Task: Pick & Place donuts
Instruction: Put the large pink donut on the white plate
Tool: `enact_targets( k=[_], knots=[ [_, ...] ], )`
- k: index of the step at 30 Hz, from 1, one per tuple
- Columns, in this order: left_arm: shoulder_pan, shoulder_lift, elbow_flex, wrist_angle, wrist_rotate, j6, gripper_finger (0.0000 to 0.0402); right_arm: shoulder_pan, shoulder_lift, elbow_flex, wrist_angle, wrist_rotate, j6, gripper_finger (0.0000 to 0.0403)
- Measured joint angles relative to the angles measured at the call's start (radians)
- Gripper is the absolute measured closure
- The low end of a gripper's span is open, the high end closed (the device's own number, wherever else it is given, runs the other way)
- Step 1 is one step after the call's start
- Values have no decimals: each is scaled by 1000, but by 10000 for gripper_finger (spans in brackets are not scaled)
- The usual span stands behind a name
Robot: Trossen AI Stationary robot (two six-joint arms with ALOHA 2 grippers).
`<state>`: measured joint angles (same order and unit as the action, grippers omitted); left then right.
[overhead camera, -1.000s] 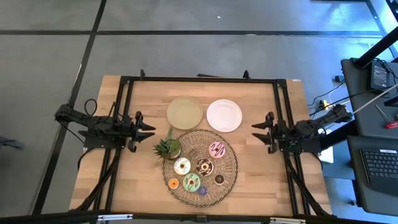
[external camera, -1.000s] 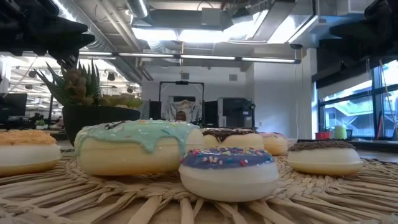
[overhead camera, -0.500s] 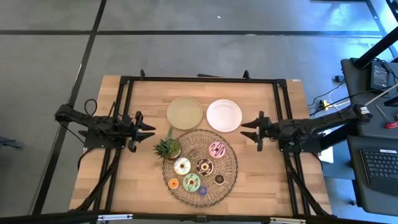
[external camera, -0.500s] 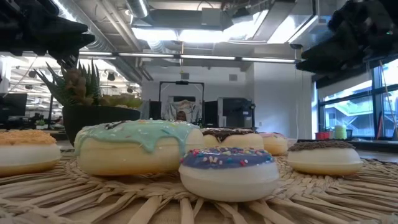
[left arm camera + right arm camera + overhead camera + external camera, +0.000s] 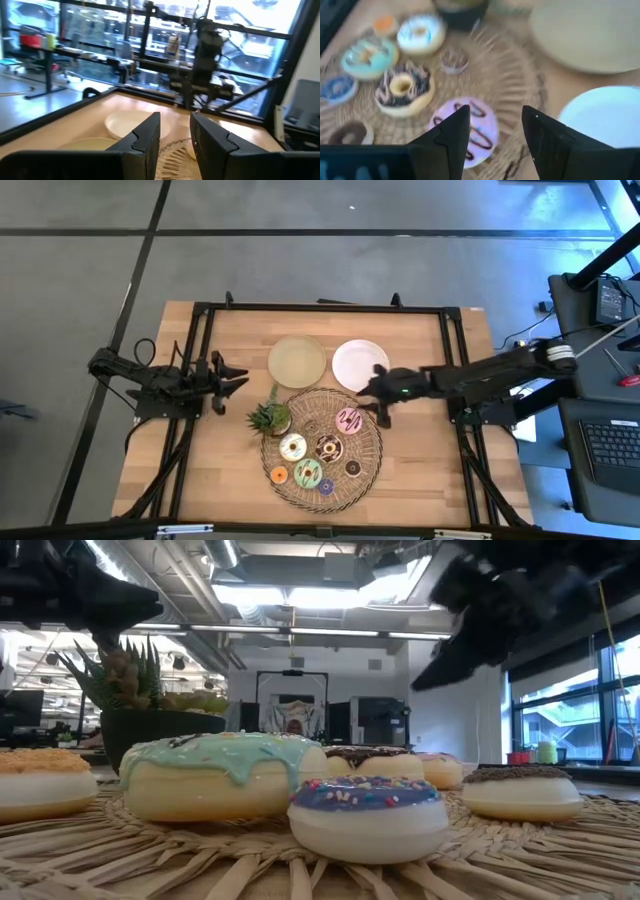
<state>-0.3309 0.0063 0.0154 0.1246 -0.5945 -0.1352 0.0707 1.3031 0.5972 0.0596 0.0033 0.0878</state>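
Several small toy donuts lie on a round woven mat (image 5: 368,448): pink (image 5: 349,420), white (image 5: 293,447), chocolate (image 5: 328,448), green (image 5: 308,473), small orange (image 5: 279,475), small purple (image 5: 326,486) and small brown (image 5: 353,468). My right gripper (image 5: 373,401) is open and hovers over the mat's far-right rim. In the right wrist view its left finger covers part of the pink donut (image 5: 482,127), above it and apart from it. My left gripper (image 5: 233,376) is open and waits left of the mat.
A pale yellow-green plate (image 5: 297,361) and a white plate (image 5: 360,365) sit just beyond the mat on its far side. A spiky potted plant (image 5: 270,418) stands on the mat's left rim. Black frame rails (image 5: 320,309) border the table. Bare wood lies right of the mat.
My right arm has reached from the table's right edge toward the left, and its open gripper now hangs over the mat's far-right rim by the pink donut. My left gripper has swung slightly toward the far edge. The donuts have not moved.
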Motion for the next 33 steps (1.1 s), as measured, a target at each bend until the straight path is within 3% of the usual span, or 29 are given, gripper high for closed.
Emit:
enact_targets(
  k=[5,12,24,33],
  knots=[
    [0,0,0,0,-36,-6,300,-32,173,117,-112,-30,-44,221],
    [0,0,0,-1,-53,28,306,-34,312,168,-116,-61,-94,221],
    [0,0,0,-3,-42,27,309,-34,338,174,-117,-152,-44,226],
    [0,0,0,-7,-42,26,313,-33,338,174,-154,-154,-52,302]
  ],
)
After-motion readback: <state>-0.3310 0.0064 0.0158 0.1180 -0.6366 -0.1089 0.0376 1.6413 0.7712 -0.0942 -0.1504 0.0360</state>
